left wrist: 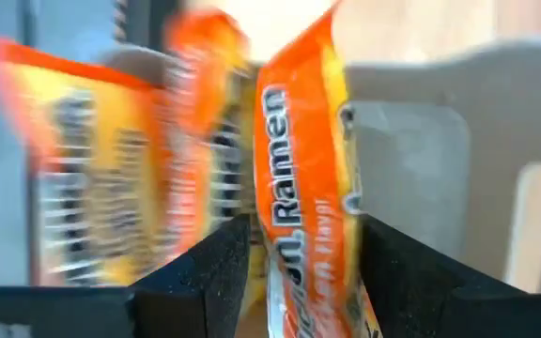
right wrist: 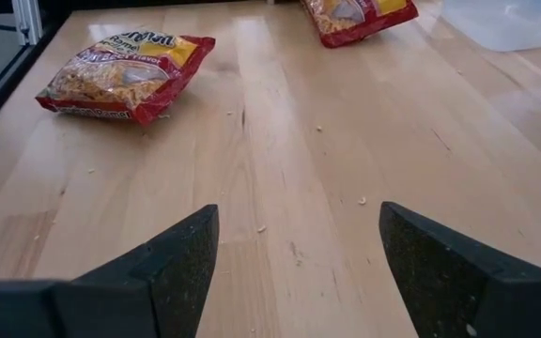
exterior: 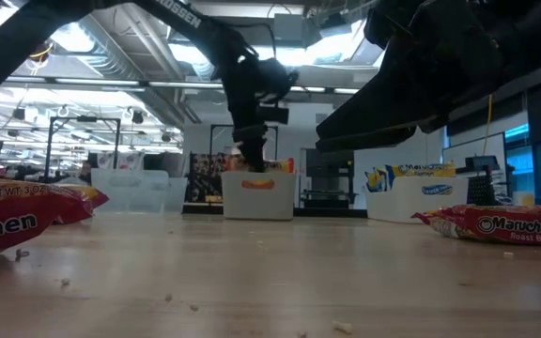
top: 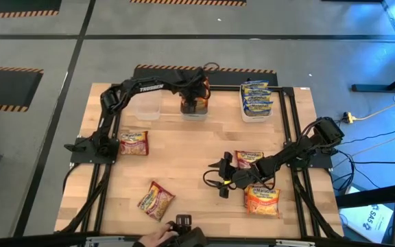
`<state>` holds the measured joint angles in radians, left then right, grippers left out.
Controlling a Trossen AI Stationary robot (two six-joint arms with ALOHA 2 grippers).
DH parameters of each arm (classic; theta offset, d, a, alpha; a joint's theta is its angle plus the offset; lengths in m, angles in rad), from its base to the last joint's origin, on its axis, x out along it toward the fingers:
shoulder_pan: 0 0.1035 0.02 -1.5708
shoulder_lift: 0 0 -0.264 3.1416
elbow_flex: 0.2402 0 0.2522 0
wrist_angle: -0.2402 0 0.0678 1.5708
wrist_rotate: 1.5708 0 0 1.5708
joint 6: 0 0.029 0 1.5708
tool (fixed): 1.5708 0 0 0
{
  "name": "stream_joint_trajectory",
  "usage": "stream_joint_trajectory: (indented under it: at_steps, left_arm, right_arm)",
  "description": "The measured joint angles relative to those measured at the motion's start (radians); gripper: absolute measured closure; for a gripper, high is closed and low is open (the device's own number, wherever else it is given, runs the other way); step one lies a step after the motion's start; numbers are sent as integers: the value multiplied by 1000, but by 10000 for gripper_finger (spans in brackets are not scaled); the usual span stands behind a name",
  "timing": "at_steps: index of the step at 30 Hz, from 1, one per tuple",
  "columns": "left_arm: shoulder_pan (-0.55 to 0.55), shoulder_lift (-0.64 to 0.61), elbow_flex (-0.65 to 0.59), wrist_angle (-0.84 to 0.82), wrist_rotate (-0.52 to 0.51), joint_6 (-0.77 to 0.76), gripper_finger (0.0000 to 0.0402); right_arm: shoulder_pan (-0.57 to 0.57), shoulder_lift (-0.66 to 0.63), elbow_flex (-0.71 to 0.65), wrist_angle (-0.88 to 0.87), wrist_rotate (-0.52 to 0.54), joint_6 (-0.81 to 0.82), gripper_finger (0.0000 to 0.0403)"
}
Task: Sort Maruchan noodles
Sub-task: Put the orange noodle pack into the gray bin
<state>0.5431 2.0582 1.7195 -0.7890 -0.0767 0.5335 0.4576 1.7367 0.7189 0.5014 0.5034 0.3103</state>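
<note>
My left gripper (top: 194, 103) (left wrist: 303, 225) hangs over the middle clear tub (top: 193, 115) at the table's far edge, fingers apart. An orange Maruchan packet (left wrist: 299, 141) stands on edge between them. A second orange packet (left wrist: 92, 160) leans beside it in the tub. My right gripper (top: 219, 180) (right wrist: 299, 225) is open and holds nothing, low over the table right of centre. On the table lie red packets (top: 134, 143) (top: 156, 200) (top: 249, 159) and an orange packet (top: 262, 200), the last two close under the right arm. My left gripper points steeply down from above, and the orange packet's upper part (left wrist: 294, 253) fills the gap between its fingers. Whether the fingers touch it I cannot tell. The packet stands on edge, reaching down into the tub past the fingertips.
Blue-and-yellow packets (top: 256, 98) fill the right tub; the left tub (top: 145, 106) shows nothing inside. Black frame rails run along both table sides. A person's hand (top: 158, 237) and a dark device show at the near edge. Bare wood lies in the table's middle.
</note>
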Motion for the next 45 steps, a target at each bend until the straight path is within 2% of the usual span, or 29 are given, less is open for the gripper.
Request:
stream_joint_trajectory:
  at_steps: [3, 14, 23, 25, 28, 30, 32, 36, 40, 45]
  left_arm:
    - [10, -22, 1, 36, -42, 1, 215]
    - [17, -37, 1, 64, -71, -18, 215]
    - [-88, -238, 1, 46, -62, -55, 215]
    - [-128, -298, 1, 32, -62, -110, 215]
    - [-195, -380, -15, -22, 0, -224, 215]
    - [-245, -426, -43, -63, 18, -302, 215]
    - [-288, -482, -98, -119, 19, -364, 215]
    - [-379, -609, -310, -51, 12, -472, 215]
    - [-498, -705, -557, 155, 11, -596, 215]
    - [-651, -735, -783, 548, 33, -699, 215]
  right_arm:
    - [0, 0, -1, 6, 0, 0, 123]
    - [0, 0, -1, 14, 0, 0, 123]
    - [0, 0, -1, 26, 0, -1, 123]
    - [0, 0, 0, 30, 0, -1, 123]
    - [0, -1, 2, 16, -18, 6, 123]
    - [0, -26, 12, -72, -35, 31, 123]
    - [0, -64, 41, -178, -68, 54, 123]
    - [20, -174, 93, -412, -101, 63, 123]
    - [64, -284, 132, -637, -152, 126, 123]
    - [133, -388, 145, -863, -265, 381, 123]
